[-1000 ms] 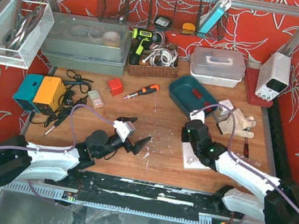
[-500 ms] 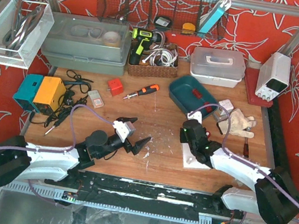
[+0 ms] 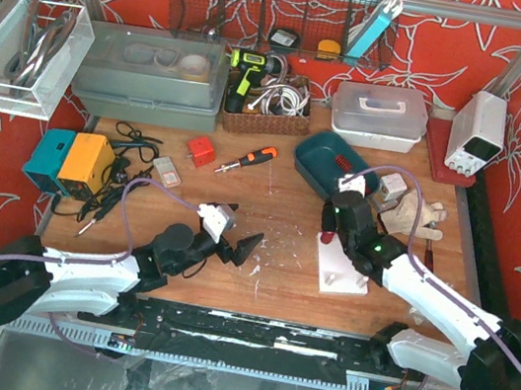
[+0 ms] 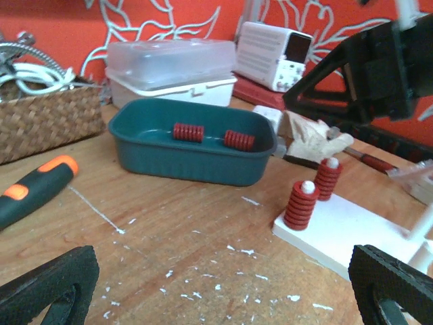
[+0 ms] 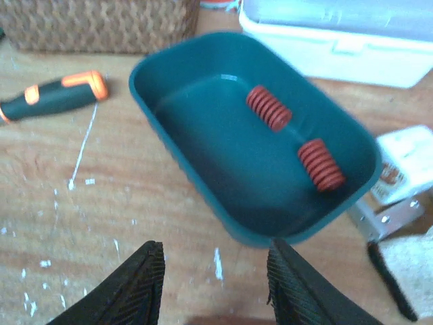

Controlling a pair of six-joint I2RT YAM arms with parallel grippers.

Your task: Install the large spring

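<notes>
The teal tray (image 3: 319, 157) holds two red springs; in the right wrist view the fatter spring (image 5: 321, 164) lies nearer, the slimmer spring (image 5: 268, 108) behind it. My right gripper (image 5: 216, 281) hovers open at the tray's near rim (image 5: 203, 189), with nothing between its fingers. In the top view it (image 3: 336, 216) sits just beyond the white base plate (image 3: 340, 267). In the left wrist view two red springs stand on the plate's pegs: a front one (image 4: 301, 205) and a rear one (image 4: 328, 179). My left gripper (image 4: 220, 291) is wide open over bare wood left of the plate (image 4: 352, 233).
An orange-handled screwdriver (image 3: 250, 158) lies left of the tray. Behind are a wicker basket (image 3: 267, 106) and a white lidded box (image 3: 379, 115). Work gloves (image 3: 415, 216) lie to the right of the tray, and a power supply (image 3: 478, 131) stands at the back right.
My right gripper has left the white plate and moved back toward the teal tray, with its jaws spreading apart. The left arm has barely shifted.
</notes>
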